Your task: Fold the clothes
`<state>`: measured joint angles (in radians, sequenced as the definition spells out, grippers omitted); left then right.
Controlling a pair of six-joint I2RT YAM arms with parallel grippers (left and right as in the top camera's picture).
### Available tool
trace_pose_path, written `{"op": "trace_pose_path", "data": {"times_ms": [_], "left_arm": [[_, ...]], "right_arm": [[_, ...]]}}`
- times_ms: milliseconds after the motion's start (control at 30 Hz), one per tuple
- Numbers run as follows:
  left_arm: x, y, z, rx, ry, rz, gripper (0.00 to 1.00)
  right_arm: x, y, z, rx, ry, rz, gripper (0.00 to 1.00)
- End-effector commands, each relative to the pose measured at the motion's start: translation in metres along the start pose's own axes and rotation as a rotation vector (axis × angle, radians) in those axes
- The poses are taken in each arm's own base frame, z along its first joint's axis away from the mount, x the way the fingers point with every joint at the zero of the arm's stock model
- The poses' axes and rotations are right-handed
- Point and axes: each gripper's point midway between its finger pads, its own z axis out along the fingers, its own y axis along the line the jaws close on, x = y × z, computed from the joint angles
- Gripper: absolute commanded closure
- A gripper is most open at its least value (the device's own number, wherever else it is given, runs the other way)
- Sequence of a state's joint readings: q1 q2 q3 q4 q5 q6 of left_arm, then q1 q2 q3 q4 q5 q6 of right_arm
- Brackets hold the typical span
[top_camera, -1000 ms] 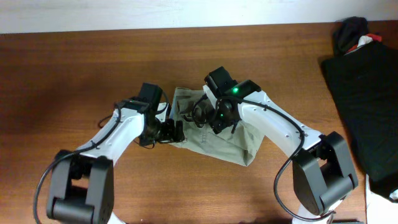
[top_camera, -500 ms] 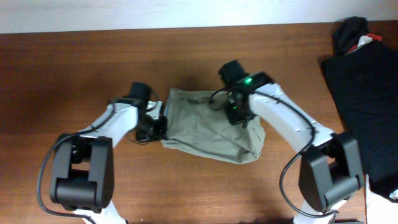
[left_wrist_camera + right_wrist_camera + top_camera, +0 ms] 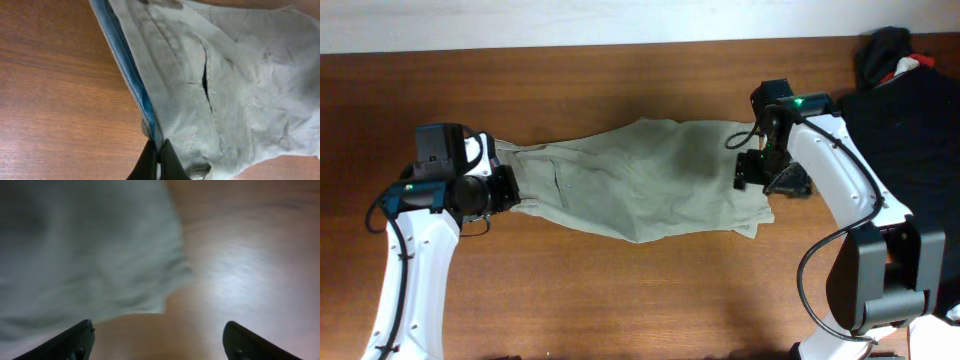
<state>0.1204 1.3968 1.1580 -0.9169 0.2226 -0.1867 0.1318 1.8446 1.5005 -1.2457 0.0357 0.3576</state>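
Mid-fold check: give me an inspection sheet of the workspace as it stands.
Surface: wooden table, no spills seen.
Job's things: shorts stretched out between the arms, wrinkled, not folded.
Clutter: black garment at the right edge, apart from the shorts.
Pincers: left pincer shut on the shorts' blue-lined edge; right pincer open, holding nothing, cloth just ahead of it.
Cables: cable loops beside the right arm, off the cloth.
Surroundings: white wall beyond the far edge.
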Motion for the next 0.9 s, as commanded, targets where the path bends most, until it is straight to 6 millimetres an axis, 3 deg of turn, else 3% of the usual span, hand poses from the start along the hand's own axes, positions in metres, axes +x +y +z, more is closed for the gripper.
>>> {"op": "trace_pose_path", "data": {"times_ms": [0,100,133,167,200,367,433,600,700,767,867], "left_arm": [[-0.033,-0.012,-0.043,0.008,-0.110,0.009,0.99],[-0.055,-0.039,-0.094,0.036,-0.184,0.073,0.99],[-0.056,-0.045,-0.099,0.044,-0.188,0.088,0.99],[-0.052,-0.064,-0.107,0.069,-0.186,0.143,0.99],[-0.044,-0.087,-0.108,0.102,-0.173,0.205,0.99],[-0.001,-0.162,-0.103,0.223,-0.108,0.423,0.99],[0.015,-0.182,-0.104,0.258,-0.088,0.485,0.99],[0.033,-0.226,-0.098,0.348,-0.081,0.589,0.99],[0.053,-0.246,-0.054,0.334,0.033,0.641,0.99],[0.053,-0.251,-0.031,0.319,0.066,0.642,0.99],[0.051,-0.267,-0.013,0.366,0.063,0.676,0.99]], "right_arm": [[0.003,0.030,0.004,-0.138,-0.003,-0.072,0.31],[0.012,0.069,0.033,-0.236,-0.014,-0.144,0.68],[0.015,0.077,0.039,-0.253,-0.022,-0.153,0.72],[0.017,0.092,0.054,-0.272,-0.052,-0.145,0.78],[0.022,0.101,0.064,-0.287,-0.052,-0.161,0.81],[0.033,0.138,0.094,-0.320,-0.032,-0.196,0.87],[0.036,0.139,0.105,-0.315,-0.002,-0.172,0.87],[0.037,0.141,0.104,-0.340,0.013,-0.167,0.88],[0.037,0.142,0.102,-0.352,0.018,-0.166,0.89],[0.026,0.141,0.089,-0.419,0.029,-0.172,0.89],[-0.017,0.095,0.054,-0.500,0.035,-0.100,0.91]]}}
